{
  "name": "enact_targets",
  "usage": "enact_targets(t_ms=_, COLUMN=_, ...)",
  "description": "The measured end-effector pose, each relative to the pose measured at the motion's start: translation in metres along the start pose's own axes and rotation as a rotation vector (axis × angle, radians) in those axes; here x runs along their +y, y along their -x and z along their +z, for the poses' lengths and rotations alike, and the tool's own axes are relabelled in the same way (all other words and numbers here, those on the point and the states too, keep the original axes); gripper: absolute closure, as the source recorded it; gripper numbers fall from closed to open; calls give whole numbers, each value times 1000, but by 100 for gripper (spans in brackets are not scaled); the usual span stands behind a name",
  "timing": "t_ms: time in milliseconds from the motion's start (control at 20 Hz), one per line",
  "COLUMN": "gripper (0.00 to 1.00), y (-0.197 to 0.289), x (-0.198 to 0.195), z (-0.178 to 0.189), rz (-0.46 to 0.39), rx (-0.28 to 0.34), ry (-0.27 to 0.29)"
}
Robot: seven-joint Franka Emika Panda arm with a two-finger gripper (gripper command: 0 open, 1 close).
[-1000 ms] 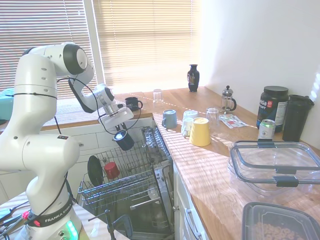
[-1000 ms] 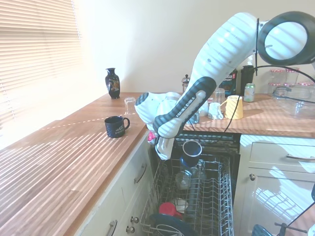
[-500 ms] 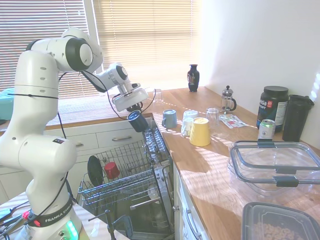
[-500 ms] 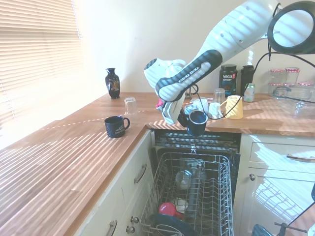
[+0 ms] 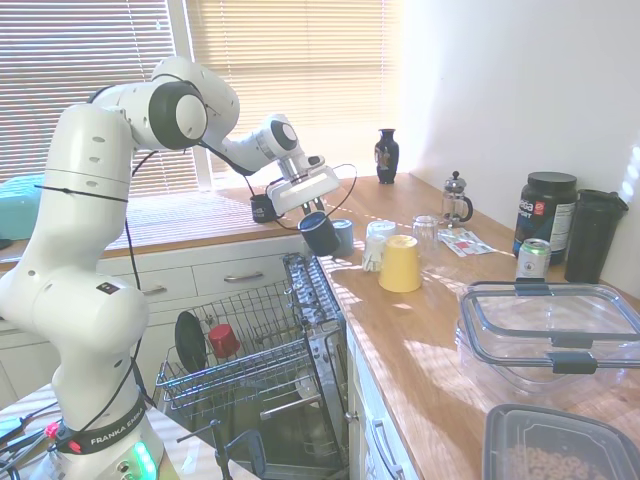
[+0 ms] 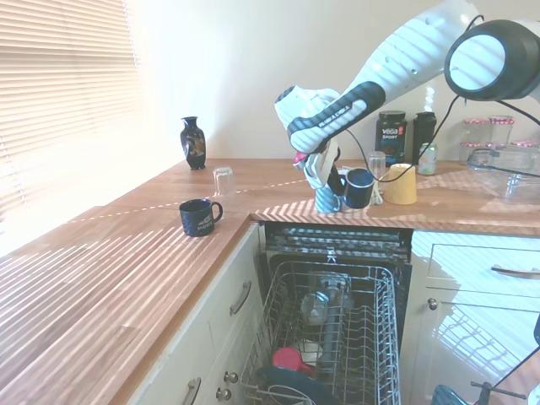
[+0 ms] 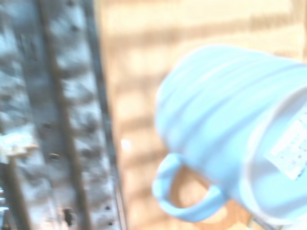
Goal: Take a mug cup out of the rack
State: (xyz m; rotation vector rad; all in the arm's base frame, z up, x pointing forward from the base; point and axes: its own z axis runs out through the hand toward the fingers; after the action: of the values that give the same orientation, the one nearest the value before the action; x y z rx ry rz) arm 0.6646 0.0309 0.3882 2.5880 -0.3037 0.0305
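With the white arm's two-finger gripper [image 5: 312, 210] clamped on the small glossy navy mug cup [image 5: 319, 233], held above the wooden counter edge clear of the grey wire rack [image 5: 262, 357], set-down should avoid the adjacent pale blue mug [image 5: 342, 237].

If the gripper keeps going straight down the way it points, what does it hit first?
Most likely the wooden countertop, with the light blue mug standing upside down beside the held mug cup; depth is uncertain.

The gripper [image 5: 312, 205] holds the mug cup [image 5: 319, 233] above the counter [image 5: 420, 330], beside the rack [image 5: 255, 345].
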Motion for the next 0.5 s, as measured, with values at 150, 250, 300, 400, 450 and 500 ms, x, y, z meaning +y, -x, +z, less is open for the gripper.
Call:
enact_targets(t_ms=150, gripper=100, y=-10, x=11, z=17, rz=-6, rx=-6, ry=-1)
enact_targets(t_ms=250, gripper=100, y=-15, x=18, z=31, rz=-6, rx=-10, ry=-2)
enact_targets(t_ms=300, gripper=100, y=-18, x=20, z=38, rz=-6, rx=-13, ry=-2)
enact_targets(t_ms=400, gripper=100, y=-20, x=23, z=49, rz=-11, rx=-18, ry=-4)
enact_targets(t_ms=450, gripper=100, y=-22, x=23, z=54, rz=-14, rx=-20, ry=-7)
enact_targets(t_ms=500, gripper=100, y=-23, x=24, z=58, rz=-16, rx=-23, ry=-9)
